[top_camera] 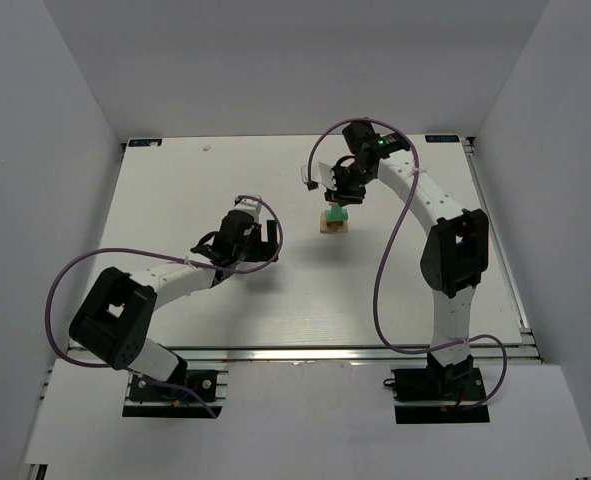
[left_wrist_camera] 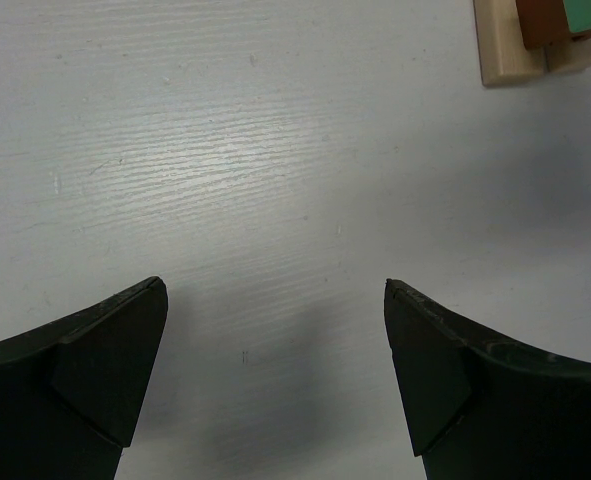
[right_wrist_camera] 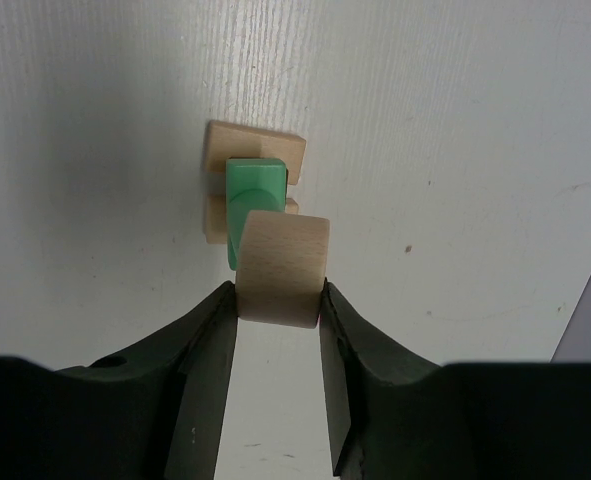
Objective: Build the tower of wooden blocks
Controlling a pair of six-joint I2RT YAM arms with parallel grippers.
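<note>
Between the fingers of the right pincer (right_wrist_camera: 278,300) sits a pale wood block (right_wrist_camera: 283,268) with rounded edges, squeezed tight from both sides. Just past it is the wood block tower (right_wrist_camera: 253,150): a green block (right_wrist_camera: 257,190) on flat pale pieces that lie on the white table (right_wrist_camera: 455,150). I cannot tell if the held block touches the green one.

Seen from above, the right arm (top_camera: 430,210) goes up the right side, bends over and points down at the tower. The tower stands well apart from every table edge.

The left pincer (left_wrist_camera: 275,340) hangs wide open over the table, gripping nothing, to the left of the tower and apart from it. Its camera shows a brown block (left_wrist_camera: 545,20) beside the green one.

Small blue stickers (top_camera: 140,142) at the far corners are too small to read.
</note>
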